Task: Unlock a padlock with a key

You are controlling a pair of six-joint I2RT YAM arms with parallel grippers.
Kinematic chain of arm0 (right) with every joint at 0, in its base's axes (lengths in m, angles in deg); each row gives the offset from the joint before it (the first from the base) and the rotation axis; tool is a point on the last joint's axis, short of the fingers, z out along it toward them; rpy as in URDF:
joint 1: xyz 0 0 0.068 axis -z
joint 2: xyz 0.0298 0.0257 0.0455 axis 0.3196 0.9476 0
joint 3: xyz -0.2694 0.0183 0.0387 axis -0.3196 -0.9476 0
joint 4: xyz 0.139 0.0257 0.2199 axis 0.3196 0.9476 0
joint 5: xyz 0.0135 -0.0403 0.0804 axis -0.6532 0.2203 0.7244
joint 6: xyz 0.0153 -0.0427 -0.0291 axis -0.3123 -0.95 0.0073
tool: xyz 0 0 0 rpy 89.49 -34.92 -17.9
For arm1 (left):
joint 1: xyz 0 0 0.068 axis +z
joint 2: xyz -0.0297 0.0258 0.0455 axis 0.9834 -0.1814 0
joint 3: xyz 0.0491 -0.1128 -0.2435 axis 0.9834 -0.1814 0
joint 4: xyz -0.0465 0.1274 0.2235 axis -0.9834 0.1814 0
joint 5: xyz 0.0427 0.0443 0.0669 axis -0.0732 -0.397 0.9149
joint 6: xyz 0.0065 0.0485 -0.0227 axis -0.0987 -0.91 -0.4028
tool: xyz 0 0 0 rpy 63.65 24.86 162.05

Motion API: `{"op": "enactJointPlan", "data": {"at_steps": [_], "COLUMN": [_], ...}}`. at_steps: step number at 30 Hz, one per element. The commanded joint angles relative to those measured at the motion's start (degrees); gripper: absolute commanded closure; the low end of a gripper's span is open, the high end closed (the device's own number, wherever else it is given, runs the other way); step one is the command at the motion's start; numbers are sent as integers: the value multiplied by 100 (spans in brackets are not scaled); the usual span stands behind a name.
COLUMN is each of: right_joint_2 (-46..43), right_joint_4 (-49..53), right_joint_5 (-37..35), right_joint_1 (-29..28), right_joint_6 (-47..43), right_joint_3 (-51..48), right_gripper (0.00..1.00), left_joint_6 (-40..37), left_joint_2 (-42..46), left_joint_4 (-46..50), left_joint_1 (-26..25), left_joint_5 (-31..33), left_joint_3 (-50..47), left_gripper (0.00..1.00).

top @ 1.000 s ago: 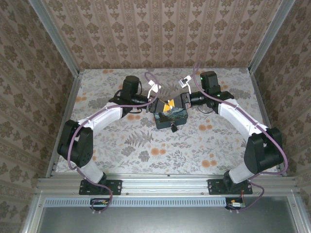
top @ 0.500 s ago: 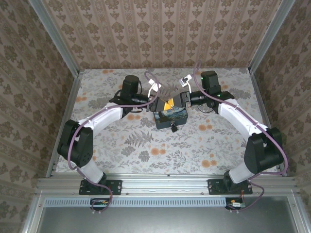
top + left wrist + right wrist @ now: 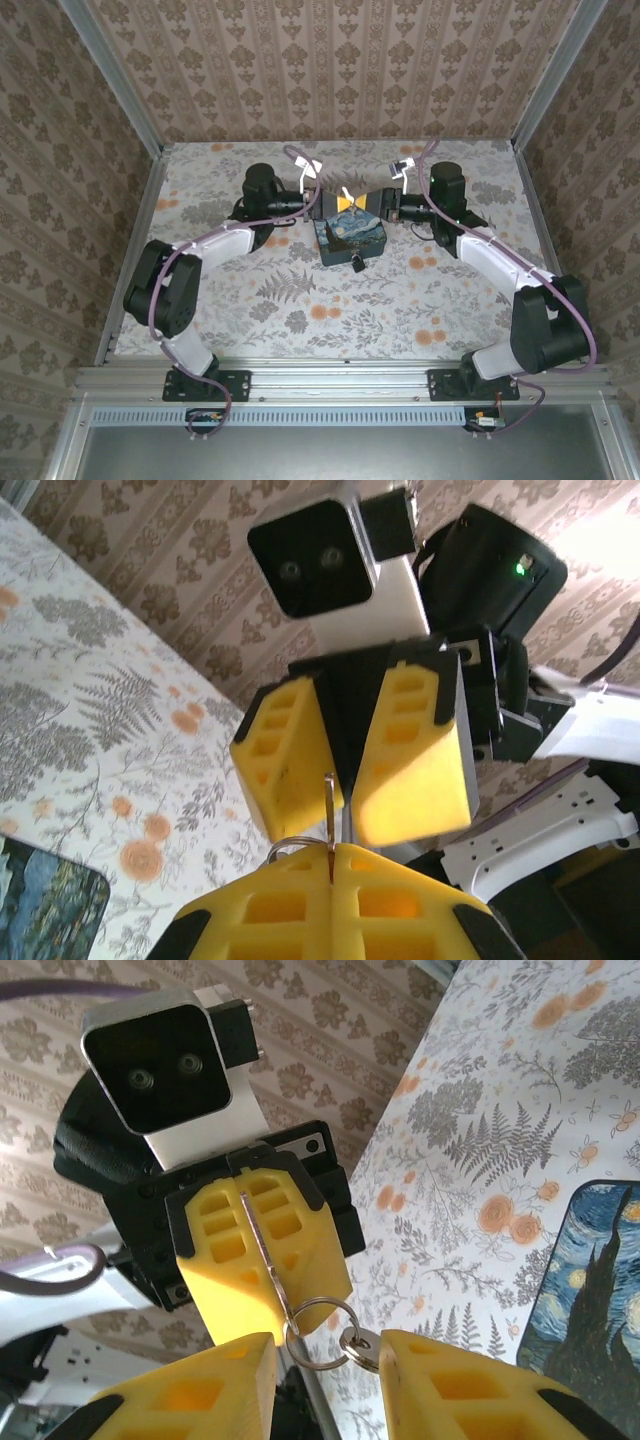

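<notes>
One stiff, slippery key (image 3: 329, 805) clamped in left claw (image 3: 330, 852) above painted box; right claw (image 3: 328, 1348) parted; grip flat faces.

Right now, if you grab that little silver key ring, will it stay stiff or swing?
Probably swings: the thin silver wire key ring hangs loose from the flat silver key pinched in the left end effector. Likely light and slippery, being thin bare metal. The second small key on it may dangle too.
</notes>
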Motion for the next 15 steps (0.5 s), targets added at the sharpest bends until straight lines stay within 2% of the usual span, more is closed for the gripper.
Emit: {"op": "enactJointPlan", "data": {"at_steps": [1,6,15], "right_joint_2": [0,14,176], "right_joint_4": [-910,-1491,-1626], "right_joint_5": [-416,-736,-633], "right_joint_1": [-143,-168,-176], "right_joint_6": [532,868,967], "right_joint_3": [-26,-150,-166], "right_gripper": [68,69,73], "left_joint_6": [735,492,633], "left_joint_2": [-123,17,63], "left_joint_4": [-1168,-817,-1006], "left_joint_1": [23,18,29], "left_joint_5": [11,9,1], "left_joint_3": [-105,-157,-224], "left_gripper": [100,100,100]}}
